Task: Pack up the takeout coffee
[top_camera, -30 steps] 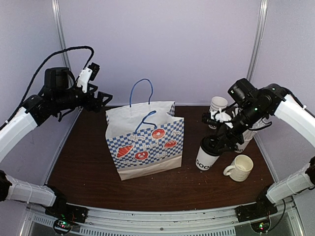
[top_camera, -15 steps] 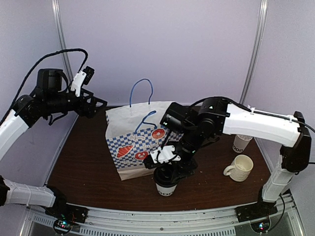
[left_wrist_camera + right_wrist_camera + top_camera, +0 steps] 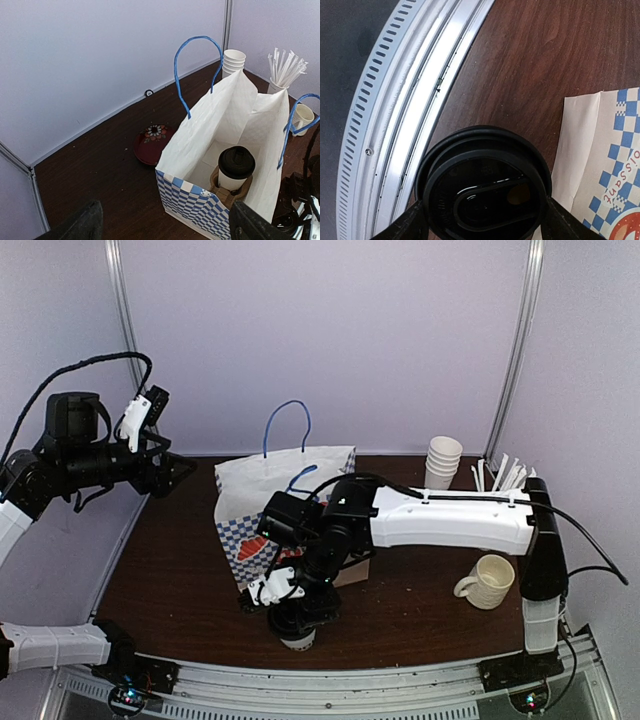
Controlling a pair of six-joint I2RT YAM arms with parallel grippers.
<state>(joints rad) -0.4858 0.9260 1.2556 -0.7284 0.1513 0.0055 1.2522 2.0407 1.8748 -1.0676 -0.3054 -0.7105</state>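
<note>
Lidded cup low at the counter front edge, just before the bag. Right end effector grasps it at the lid. Light, crushable paper and a slick lid, so probably grip gently under the rim. Left end effector released.

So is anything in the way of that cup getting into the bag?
Yes: the front wall of the bag. The right gripper holds the cup low in front of it, and the carrier sits inside, behind that wall. The top is open.
</note>
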